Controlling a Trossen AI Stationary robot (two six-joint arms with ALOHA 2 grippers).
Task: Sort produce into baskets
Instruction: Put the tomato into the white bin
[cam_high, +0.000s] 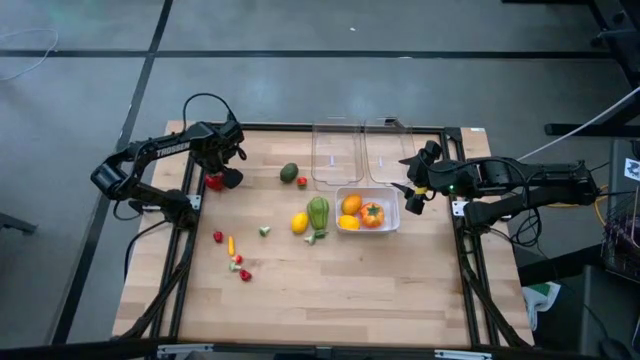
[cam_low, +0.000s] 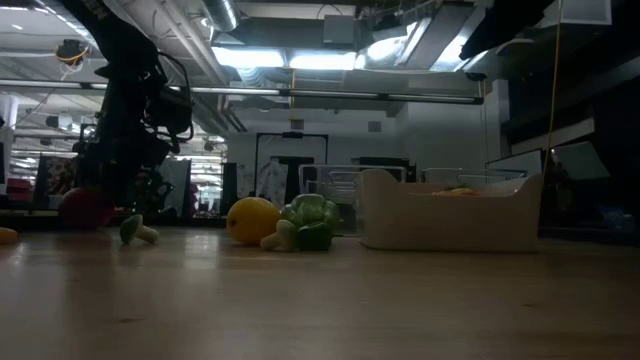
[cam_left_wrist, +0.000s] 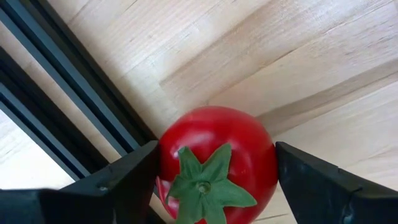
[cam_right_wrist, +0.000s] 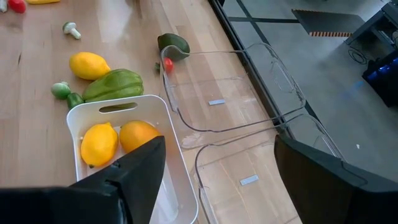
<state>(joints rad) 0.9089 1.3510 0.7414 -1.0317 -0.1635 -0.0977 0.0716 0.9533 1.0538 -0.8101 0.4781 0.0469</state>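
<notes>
Left gripper (cam_left_wrist: 214, 180) jaws straddle the red tomato (cam_left_wrist: 217, 162) – calyx facing the wrist camera – grip unclear

A round shiny red plastic tomato (cam_left_wrist: 214, 163) with a green star top sat upright between the left gripper's (cam_left_wrist: 214, 180) open fingers.

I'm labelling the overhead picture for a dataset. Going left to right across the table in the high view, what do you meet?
Left tool around the red tomato → small scattered bits → dark green avocado → lemon → green ribbed piece → white basket holding orange and yellow pieces → right tool.
</notes>
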